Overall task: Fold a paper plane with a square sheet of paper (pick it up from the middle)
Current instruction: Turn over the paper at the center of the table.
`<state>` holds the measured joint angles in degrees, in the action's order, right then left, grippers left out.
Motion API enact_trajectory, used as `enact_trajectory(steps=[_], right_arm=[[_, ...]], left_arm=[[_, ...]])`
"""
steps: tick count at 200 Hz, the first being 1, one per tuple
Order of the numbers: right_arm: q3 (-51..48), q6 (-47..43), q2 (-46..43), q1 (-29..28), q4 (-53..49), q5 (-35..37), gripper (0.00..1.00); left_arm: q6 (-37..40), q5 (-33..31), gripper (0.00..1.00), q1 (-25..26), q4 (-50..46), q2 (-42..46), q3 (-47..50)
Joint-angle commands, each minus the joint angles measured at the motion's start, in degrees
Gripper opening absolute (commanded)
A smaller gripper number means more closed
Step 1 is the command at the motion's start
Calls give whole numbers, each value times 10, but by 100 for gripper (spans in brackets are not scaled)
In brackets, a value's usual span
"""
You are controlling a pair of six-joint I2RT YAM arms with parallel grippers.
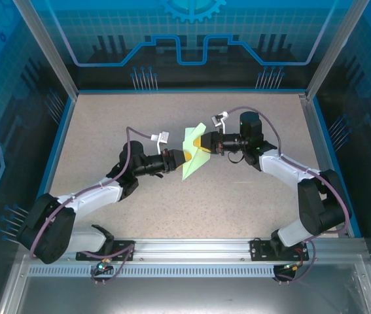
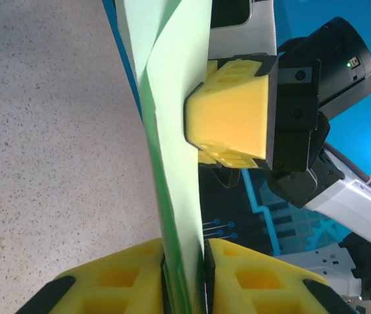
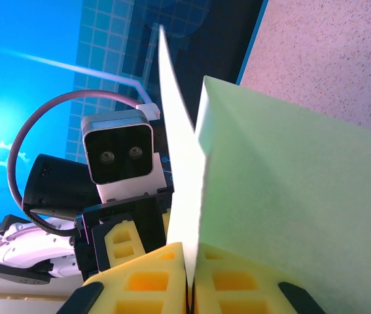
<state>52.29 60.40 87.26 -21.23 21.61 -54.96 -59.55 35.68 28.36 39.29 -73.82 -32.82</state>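
The pale green sheet of paper [image 1: 194, 152] hangs folded in the air over the middle of the table, held by my right gripper. My left gripper [image 1: 182, 157] is closing on its lower left part; in the left wrist view the paper [image 2: 175, 131] runs edge-on up from between my yellow fingers [image 2: 113, 281]. My right gripper [image 1: 203, 142] is shut on the upper right part; its yellow finger [image 2: 231, 111] presses the sheet's far side. In the right wrist view two flaps of paper [image 3: 283, 196] rise from between the fingers [image 3: 139, 281].
The speckled table [image 1: 106, 131] lies below, fenced by blue side walls and aluminium posts [image 1: 332, 55]. A metal rail [image 1: 192, 252] carries both arm bases at the near edge. The left wrist camera housing [image 3: 118, 154] faces my right gripper closely.
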Motion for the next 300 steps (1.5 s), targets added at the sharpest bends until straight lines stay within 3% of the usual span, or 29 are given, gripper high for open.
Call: enact_trajectory(steps=[1,14,42,72,92,122,148,175,204,223,300], right_arm=[[5,-10,0,-4,-10,-16,10],[5,-12,-1,-2,-17,-14,11],[4,-43,-16,10,-58,5,25],[3,-119,-60,41,-192,64,34],[-2,-171,-99,63,-284,128,42],[-30,-219,-156,82,-373,233,70],[-57,-235,-194,88,-400,302,82],[-73,-241,-217,94,-414,346,85],[-87,-244,-226,95,-422,381,86],[-97,-240,-229,99,-423,388,87],[-127,-242,-241,112,-433,400,87]], left_arm=[[18,-10,21,1,0,15,6],[21,-13,18,1,-9,15,5],[39,-20,12,1,-44,19,-1],[85,-44,11,1,-124,38,-8],[139,-79,11,1,-225,55,-29],[238,-201,11,10,-446,62,-98],[318,-405,11,59,-625,33,-184],[344,-625,11,106,-772,-44,-275],[324,-753,11,123,-859,-135,-335],[307,-793,11,128,-891,-190,-363],[274,-816,12,171,-958,-407,-495]])
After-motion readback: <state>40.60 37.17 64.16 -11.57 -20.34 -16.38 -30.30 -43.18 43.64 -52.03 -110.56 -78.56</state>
